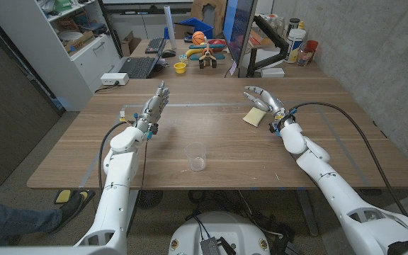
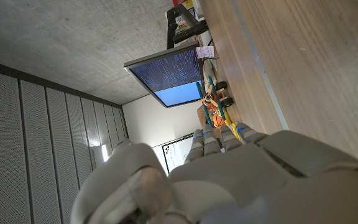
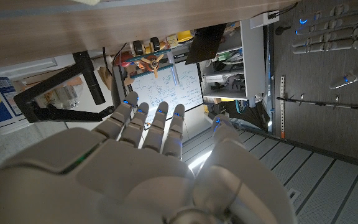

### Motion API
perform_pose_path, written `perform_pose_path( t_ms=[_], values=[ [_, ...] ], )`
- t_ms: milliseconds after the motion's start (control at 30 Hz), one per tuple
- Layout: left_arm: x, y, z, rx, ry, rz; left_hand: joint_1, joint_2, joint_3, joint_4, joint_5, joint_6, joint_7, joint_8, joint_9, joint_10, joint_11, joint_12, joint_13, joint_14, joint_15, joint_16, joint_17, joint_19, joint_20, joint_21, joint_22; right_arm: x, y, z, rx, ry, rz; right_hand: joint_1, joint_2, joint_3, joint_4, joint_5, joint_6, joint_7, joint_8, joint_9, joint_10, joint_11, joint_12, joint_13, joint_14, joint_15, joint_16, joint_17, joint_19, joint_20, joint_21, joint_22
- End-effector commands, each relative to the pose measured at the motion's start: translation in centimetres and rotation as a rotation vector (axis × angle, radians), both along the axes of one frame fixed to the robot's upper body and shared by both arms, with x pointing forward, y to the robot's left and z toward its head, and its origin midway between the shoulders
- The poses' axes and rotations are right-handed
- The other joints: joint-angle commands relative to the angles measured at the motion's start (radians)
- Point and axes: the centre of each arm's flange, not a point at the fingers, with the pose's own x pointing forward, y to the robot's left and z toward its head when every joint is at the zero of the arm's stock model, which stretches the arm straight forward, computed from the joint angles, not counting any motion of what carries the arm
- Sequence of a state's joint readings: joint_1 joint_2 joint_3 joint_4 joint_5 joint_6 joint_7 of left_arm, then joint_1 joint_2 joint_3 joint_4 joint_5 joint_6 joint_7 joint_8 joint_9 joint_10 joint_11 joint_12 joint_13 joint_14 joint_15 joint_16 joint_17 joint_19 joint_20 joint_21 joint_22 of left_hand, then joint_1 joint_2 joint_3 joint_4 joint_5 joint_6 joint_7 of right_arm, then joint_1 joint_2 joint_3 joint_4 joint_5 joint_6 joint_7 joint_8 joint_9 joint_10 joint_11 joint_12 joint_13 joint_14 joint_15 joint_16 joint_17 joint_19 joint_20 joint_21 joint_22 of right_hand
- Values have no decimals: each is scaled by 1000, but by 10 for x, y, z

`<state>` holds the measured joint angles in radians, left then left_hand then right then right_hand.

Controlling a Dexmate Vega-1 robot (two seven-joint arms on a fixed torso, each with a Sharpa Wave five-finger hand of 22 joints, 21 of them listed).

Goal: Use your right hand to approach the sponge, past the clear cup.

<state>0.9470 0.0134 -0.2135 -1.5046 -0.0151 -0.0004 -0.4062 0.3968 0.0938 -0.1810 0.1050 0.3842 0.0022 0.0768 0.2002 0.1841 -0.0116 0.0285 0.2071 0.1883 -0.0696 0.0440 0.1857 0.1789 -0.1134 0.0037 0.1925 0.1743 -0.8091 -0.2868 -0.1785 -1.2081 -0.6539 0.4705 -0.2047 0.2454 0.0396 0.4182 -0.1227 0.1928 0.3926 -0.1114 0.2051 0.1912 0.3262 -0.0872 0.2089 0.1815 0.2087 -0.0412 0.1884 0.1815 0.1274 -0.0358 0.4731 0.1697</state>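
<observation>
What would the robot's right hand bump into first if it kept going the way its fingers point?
Probably nothing soon. The right hand hovers part open, well above the height of the sponge, fingers pointing toward the table's far left. That line looks free of objects, though its height is hard to judge.

Bare table [image 1: 225,138] separates the clear cup [image 1: 195,156] from the sponge [image 1: 253,116], leaving room to pass.
</observation>
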Motion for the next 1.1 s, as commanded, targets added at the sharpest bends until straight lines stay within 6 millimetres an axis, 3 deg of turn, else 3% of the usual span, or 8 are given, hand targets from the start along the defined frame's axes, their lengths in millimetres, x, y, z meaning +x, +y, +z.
perform_pose_path(
  t_ms=[33, 1100],
  values=[
    [1, 1, -1, -1, 2, 0, 3, 5, -6, 0, -4, 10, 2, 5, 3, -1, -4, -1, 5, -9, 3, 2, 6, -7, -2, 3, 6, 4, 3, -2, -50, 0, -49, -1, -13, 3, -6, 10, 0, -8, -3, 0, 7, 1, 1, 2, -8, -34, -3, 3, -8, -50, -6, 5],
    [2, -1, 2, 32, 13, 6, 7, 9, -11, 0, -8, 23, 6, 6, 3, -1, -4, 0, 5, -11, 3, 3, 6, -9, 1, 4, 6, 9, 1, -7, -153, -6, -147, -6, -12, 4, -5, 13, -2, -20, -7, 1, -10, -1, -4, 2, -22, -32, -4, 4, -13, -48, -23, 5]
  ],
)
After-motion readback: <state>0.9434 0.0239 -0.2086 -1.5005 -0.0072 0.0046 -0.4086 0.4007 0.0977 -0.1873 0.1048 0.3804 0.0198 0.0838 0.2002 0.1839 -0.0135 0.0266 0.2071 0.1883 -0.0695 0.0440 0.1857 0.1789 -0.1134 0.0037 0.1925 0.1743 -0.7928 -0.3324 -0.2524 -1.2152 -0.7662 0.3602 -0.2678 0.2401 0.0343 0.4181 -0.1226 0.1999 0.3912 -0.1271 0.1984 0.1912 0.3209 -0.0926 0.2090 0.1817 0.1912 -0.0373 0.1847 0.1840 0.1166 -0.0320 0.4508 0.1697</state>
